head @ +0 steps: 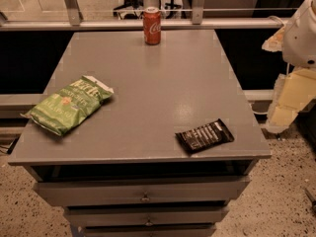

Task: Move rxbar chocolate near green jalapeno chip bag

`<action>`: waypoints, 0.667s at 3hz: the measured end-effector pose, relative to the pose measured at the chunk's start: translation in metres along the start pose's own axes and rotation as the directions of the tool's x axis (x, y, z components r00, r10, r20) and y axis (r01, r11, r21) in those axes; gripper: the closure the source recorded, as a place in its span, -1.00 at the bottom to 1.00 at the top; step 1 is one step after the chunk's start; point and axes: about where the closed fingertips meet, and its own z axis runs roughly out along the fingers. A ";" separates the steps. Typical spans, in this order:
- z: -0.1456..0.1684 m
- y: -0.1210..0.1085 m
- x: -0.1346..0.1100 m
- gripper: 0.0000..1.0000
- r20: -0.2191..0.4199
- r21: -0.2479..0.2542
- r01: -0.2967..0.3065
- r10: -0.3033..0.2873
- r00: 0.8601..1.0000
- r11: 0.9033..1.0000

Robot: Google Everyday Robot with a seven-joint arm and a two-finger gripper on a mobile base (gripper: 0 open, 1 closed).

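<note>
Front right of grey surface point(163, 83): rxbar chocolate point(205, 136) lying flat. green jalapeno chip bag point(66, 105) at left edge, well apart from it. Red soda can point(152, 26) upright at back. tool point(291, 95) beyond right edge, off surface; open.

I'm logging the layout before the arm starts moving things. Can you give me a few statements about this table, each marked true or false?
1. The rxbar chocolate lies flat near the front right corner of the table. True.
2. The green jalapeno chip bag touches the bar. False: the bag lies on the left side, well apart from it.
3. The red soda can stands upright at the table's far edge. True.
4. The claw is over the bar. False: it hangs off to the right, beyond the table's right edge.
</note>
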 end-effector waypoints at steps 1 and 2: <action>0.000 0.000 0.000 -1.00 0.000 0.000 0.000 0.000 1.000 1.000; 0.010 0.003 -0.008 -1.00 -0.013 0.002 0.044 -0.044 0.999 0.999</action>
